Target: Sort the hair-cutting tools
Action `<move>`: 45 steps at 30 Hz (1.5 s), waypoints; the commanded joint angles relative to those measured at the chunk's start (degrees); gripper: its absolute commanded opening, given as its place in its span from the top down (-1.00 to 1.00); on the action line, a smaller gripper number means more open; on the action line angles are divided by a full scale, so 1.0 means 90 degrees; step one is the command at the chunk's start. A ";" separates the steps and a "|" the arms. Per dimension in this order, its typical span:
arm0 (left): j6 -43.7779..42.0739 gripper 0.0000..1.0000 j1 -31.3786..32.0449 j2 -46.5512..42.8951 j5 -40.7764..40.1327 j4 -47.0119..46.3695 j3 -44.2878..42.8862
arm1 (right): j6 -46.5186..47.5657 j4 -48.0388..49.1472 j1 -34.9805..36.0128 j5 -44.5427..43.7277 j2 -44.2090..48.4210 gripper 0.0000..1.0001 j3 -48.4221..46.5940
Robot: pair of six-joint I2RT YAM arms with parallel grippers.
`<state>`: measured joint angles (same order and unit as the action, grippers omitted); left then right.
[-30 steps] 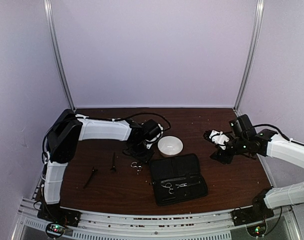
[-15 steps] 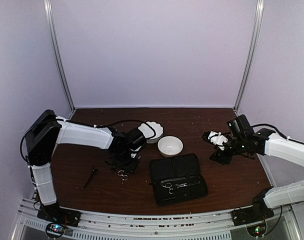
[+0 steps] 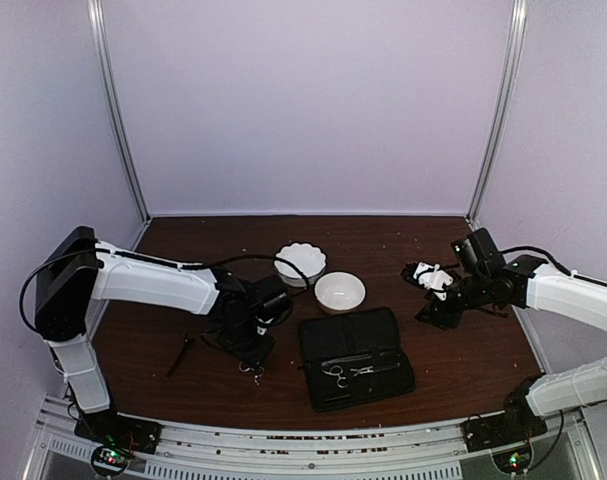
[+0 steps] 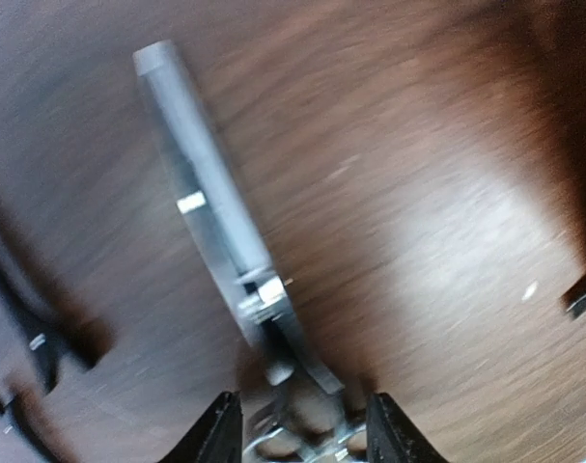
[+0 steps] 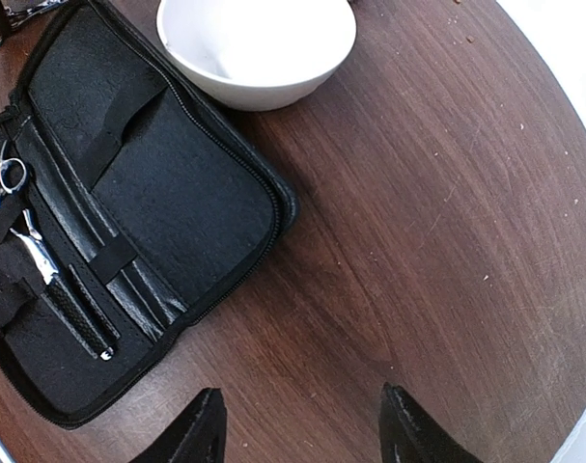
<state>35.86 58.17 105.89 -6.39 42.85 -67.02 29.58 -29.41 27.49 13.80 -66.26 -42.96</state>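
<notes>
Slim silver metal scissors point(image 4: 210, 212) near tabletop point(image 3: 163, 395) front edge, left of centre, rings inside left end effector point(image 4: 297, 429). Wrist view blurred: pinching or spread, cannot tell. Risk: loose hold on rings, scissors pivot or drop on lift. Right end effector point(image 5: 307, 429) spread, empty.

left arm point(image 3: 153, 282) extended inward, left fingers point(image 4: 223, 432) parted; right arm point(image 3: 573, 295) bent, right fingers point(image 5: 204, 426) parted

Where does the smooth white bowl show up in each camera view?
Top external: smooth white bowl at table centre, just beyond the black case.
Right wrist: bowl at the top edge, beside the case.
Left wrist: not in it.
Shared landmark: the open black case.
</notes>
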 commanded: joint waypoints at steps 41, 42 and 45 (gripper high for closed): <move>-0.1623 1.00 0.0066 -0.0817 0.1028 0.0154 -0.0200 | 0.0004 -0.0297 -0.0007 0.0380 -0.0500 -0.11 -0.0390; -0.1709 1.00 0.0011 -0.0948 0.0784 0.0314 -0.0309 | 0.0004 -0.0340 -0.0007 0.0367 -0.0470 -0.11 -0.0440; -0.1971 0.79 -0.0268 -0.1466 0.0039 0.0767 -0.0675 | -0.0130 -0.0529 -0.0007 0.0379 -0.0282 -0.11 -0.0762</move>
<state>22.37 58.81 99.77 2.79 45.47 -67.81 29.74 -32.08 27.51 16.58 -70.54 -45.39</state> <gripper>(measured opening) 0.014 0.555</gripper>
